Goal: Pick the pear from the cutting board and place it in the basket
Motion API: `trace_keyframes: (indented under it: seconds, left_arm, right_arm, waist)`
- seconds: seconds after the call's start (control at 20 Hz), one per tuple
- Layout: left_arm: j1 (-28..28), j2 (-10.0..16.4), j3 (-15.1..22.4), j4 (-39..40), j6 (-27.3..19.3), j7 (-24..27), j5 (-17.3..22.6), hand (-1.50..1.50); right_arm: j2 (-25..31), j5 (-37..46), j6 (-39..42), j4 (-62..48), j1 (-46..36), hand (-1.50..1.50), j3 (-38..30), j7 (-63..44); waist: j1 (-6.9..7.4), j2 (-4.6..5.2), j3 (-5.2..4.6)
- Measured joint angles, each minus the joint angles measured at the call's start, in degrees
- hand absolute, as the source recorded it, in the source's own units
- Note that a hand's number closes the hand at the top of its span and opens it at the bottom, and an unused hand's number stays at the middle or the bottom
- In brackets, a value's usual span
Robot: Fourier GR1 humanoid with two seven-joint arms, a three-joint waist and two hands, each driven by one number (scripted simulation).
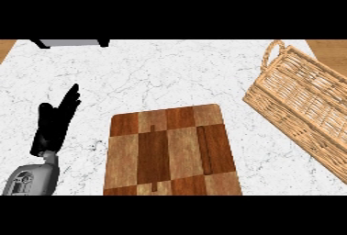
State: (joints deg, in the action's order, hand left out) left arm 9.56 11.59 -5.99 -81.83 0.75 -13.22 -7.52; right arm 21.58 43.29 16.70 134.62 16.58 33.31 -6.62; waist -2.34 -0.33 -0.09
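No pear visible on cutting board (173, 151) or in basket (298, 105) — left hand (53, 124) straight-fingered, holding nothing, right hand out of view — risk: a reach to the board finds nothing to grasp

Counter: white marble-patterned counter (169, 73) with thin grey veins, filling most of the view.
Cutting board: rectangular checkered wooden cutting board (173, 151) in light and dark brown, flat at lower centre.
Basket: long tan wicker basket (296, 120) with loop handle, slanted at right, near the board, not touching.
Far left: grey box-like object (71, 43), cut off.
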Motion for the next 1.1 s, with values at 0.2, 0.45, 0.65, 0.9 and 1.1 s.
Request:
trace_keyframes:
  seconds: [0.2,0.45,0.65,0.9,1.1]
  left_arm:
    - [0.3,0.0,0.2,-0.1,0.3,-0.4,0.1,0.00]
    - [0.3,0.1,0.3,-0.5,0.7,-0.5,0.2,0.00]
    - [0.9,0.3,0.2,0.0,0.9,-0.7,0.2,0.00]
    - [0.8,-0.1,0.6,0.0,0.9,-0.6,0.1,0.00]
    - [1.3,0.0,0.6,0.4,0.8,-0.6,-0.1,0.00]
  right_arm:
    - [-3.2,-1.2,0.7,1.0,-0.7,1.50,-2.9,-1.4]
    - [-8.0,-2.7,2.8,1.5,-3.9,1.50,-5.7,-5.3]
    - [-12.0,-3.9,5.1,1.5,-8.7,1.50,-8.5,-9.9]
    - [-12.6,-5.1,9.5,1.1,-17.2,1.50,-16.4,-15.5]
    - [-7.9,-5.7,14.8,0.2,-26.3,1.50,-25.9,-19.3]
  waist:
    - [0.15,0.05,-0.05]
    - [0.61,0.10,-0.14]
    - [0.87,0.16,-0.20]
    - [1.04,0.08,-0.22]
    - [1.11,0.08,-0.22]
